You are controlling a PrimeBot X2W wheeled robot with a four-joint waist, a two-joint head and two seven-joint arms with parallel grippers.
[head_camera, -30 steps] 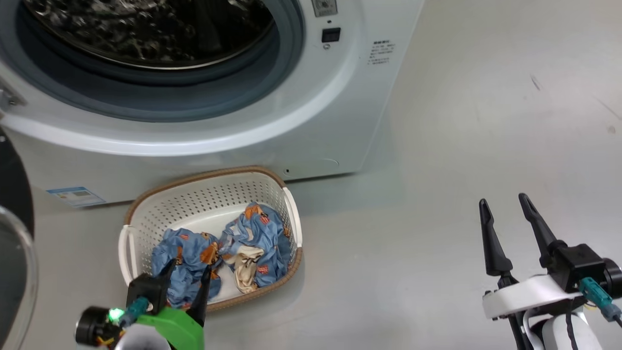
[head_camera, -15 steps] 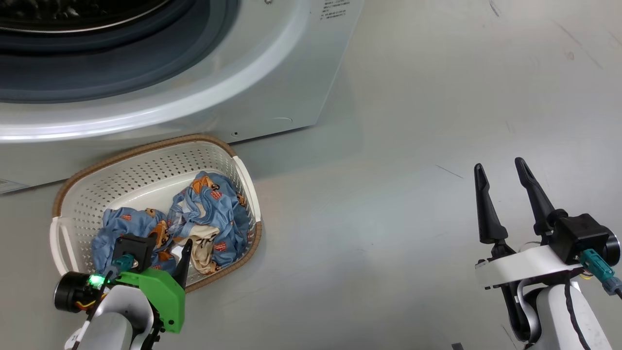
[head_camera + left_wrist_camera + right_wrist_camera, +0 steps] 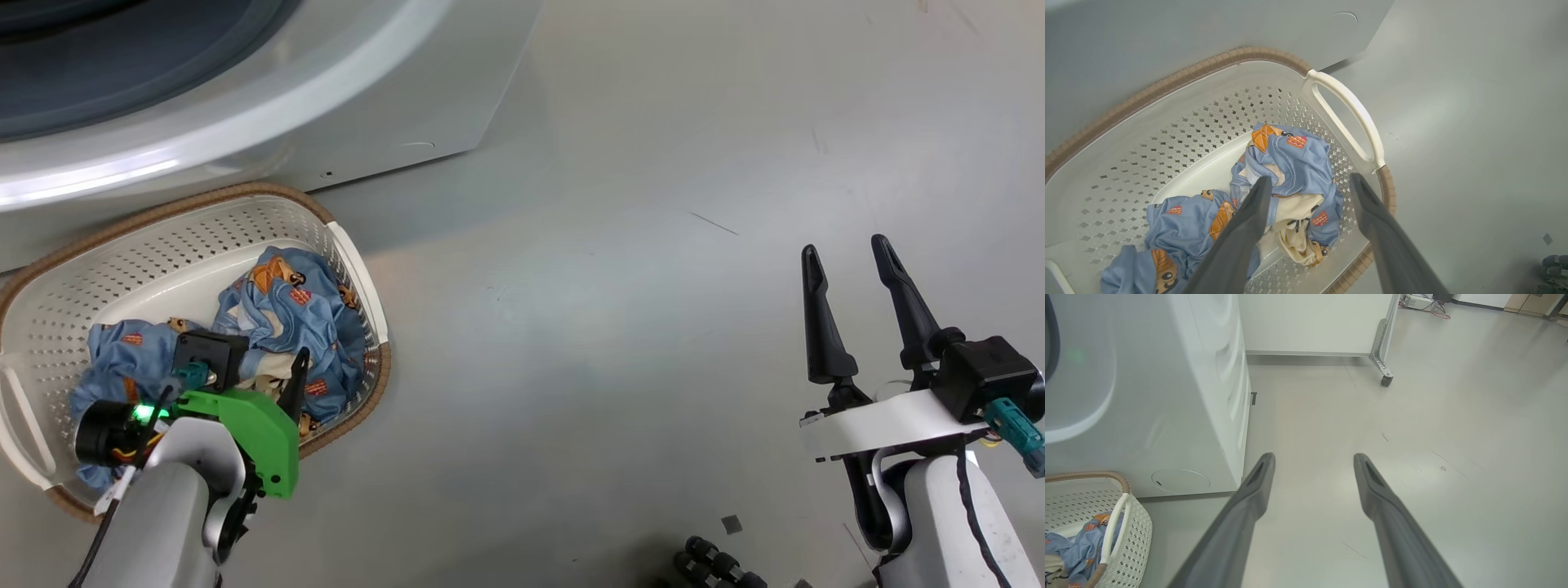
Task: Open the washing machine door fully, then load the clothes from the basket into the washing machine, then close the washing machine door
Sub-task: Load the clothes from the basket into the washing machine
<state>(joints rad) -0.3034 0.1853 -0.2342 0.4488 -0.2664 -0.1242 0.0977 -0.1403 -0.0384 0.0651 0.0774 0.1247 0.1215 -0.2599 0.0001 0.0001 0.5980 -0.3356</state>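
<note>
The washing machine [image 3: 245, 106] rises beyond my left claw [image 3: 1309, 178] with its mouth uncovered, so I judge this to be the loading step. The basket [image 3: 1167, 83] sits under my spread, empty fingers, and the clothes [image 3: 1298, 163] lie bunched just past the tips. Next I must dip, pinch the blue bundle and lift. My right claw [image 3: 844, 245] hangs released, well aside.

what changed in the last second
The head camera tilted down, so the whole view shifted. The left gripper reached further into the basket, over the clothes, open, nothing gripped yet. Clothes lie as before; the right gripper stays open above the floor.
</note>
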